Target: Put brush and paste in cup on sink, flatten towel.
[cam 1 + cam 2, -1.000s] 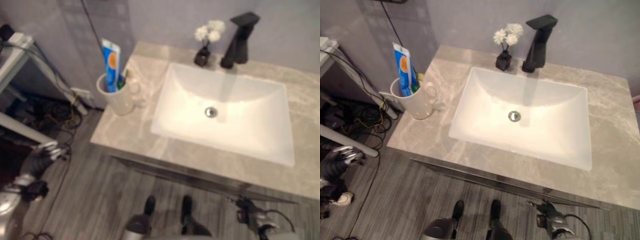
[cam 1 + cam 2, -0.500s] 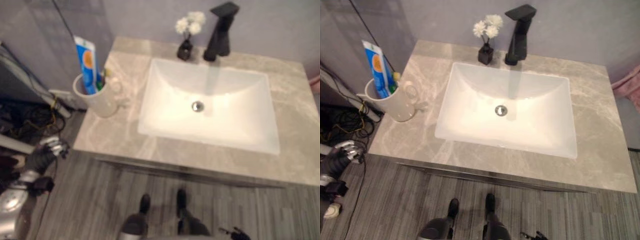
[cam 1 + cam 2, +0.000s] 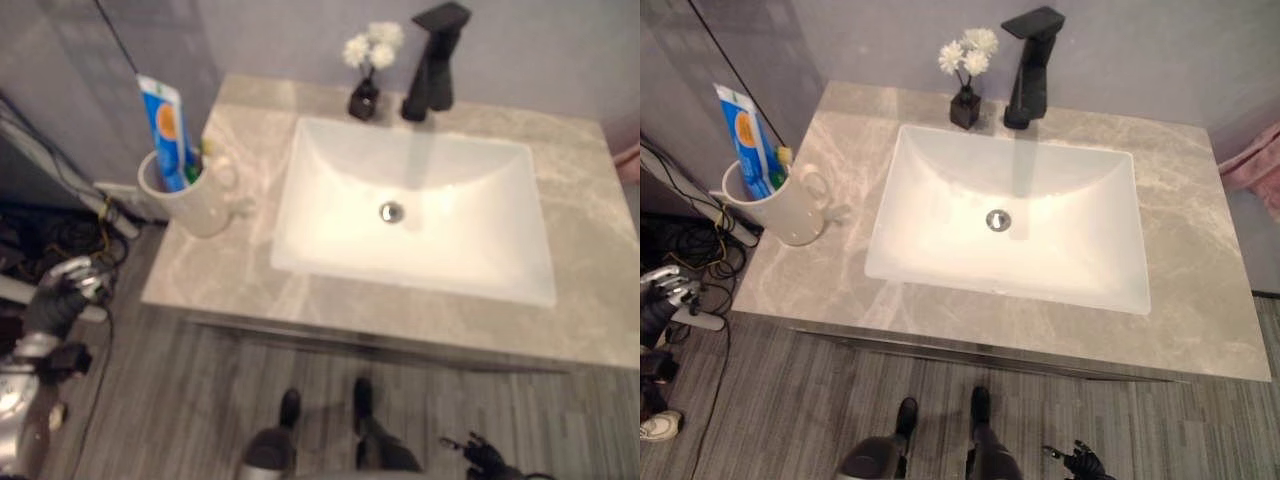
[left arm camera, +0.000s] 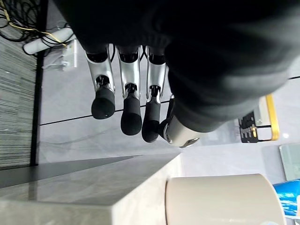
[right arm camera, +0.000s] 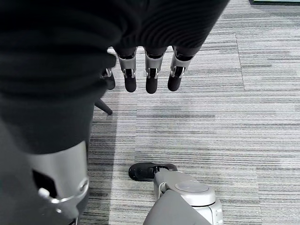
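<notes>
Now toothpaste tube (image 3: pixel 743 135) and toothbrush (image 3: pixel 783 158) stand in the cup (image 3: pixel 785 210); left hand (image 4: pixel 123 89) beside it, right hand (image 5: pixel 147 70), fingers relaxed, empty.

The robot's left hand (image 3: pixel 62 292) — silver fingers with dark tips, dark ribbed cover over its back and wrist — hangs low at the left on its silver-grey arm. In its wrist view the fingers (image 4: pixel 131 101) are curled in a row, holding nothing. The right hand (image 5: pixel 140 70) hangs low at the right, fingers (image 5: pixel 151 75) straight and loose — empty too.
</notes>
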Motion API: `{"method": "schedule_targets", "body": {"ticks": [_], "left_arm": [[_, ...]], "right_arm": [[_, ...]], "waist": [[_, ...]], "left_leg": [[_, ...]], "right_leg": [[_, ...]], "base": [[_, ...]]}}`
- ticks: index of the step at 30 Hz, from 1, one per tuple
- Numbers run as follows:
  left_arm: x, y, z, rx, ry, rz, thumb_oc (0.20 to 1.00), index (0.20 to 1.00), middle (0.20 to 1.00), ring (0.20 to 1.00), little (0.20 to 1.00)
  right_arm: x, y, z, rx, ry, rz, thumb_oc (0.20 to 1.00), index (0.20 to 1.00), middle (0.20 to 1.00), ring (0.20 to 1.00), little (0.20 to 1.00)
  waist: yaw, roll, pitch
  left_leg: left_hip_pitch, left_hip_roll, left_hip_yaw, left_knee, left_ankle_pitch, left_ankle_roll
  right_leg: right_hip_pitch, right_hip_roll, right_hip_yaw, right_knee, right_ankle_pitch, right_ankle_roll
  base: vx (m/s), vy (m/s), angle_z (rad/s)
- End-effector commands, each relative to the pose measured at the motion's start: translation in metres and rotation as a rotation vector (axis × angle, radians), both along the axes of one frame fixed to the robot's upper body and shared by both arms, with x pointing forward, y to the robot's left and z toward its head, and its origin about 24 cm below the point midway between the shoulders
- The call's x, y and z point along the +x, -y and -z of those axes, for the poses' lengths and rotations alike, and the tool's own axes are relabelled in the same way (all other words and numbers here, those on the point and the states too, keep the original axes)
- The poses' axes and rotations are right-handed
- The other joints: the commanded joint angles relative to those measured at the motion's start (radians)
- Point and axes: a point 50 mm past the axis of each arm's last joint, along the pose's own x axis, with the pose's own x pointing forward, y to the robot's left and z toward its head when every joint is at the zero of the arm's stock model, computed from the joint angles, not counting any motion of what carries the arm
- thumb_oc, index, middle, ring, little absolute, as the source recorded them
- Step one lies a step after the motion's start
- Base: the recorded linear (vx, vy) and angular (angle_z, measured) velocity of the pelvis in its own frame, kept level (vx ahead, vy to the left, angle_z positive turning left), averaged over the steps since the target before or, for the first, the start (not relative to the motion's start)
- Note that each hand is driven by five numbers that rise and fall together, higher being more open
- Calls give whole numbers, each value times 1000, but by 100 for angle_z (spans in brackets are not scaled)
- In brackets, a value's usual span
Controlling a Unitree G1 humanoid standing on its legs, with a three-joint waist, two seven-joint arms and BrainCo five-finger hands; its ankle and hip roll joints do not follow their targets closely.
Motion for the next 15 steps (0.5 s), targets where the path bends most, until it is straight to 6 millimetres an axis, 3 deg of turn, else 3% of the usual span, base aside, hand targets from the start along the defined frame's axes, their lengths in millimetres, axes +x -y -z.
{"method": "schedule_targets", "body": {"ticks": [1, 15], "left_arm": [[5, -5, -36, 132, 124, 3, 282, 282, 282, 282, 282], [10, 8, -54, 172, 179, 89, 231, 231, 231, 231, 231]], "right_arm": [[6, 7, -4, -50, -2, -58, 1000, 1000, 1000, 1000, 1000], [11, 6, -4, -55, -14, -78, 1000, 1000, 1000, 1000, 1000]], "waist": [[9, -1, -17], [9, 11, -25]], "left_leg": [[20, 18, -24, 13, -58, 5], [34, 15, -4, 13, -68, 7]], "right_leg": [[-45, -84, -8, 9, 44, 101], [-46, -82, 2, 9, 50, 103]], "base": [[0, 0, 0], [-1, 1, -1]]}}
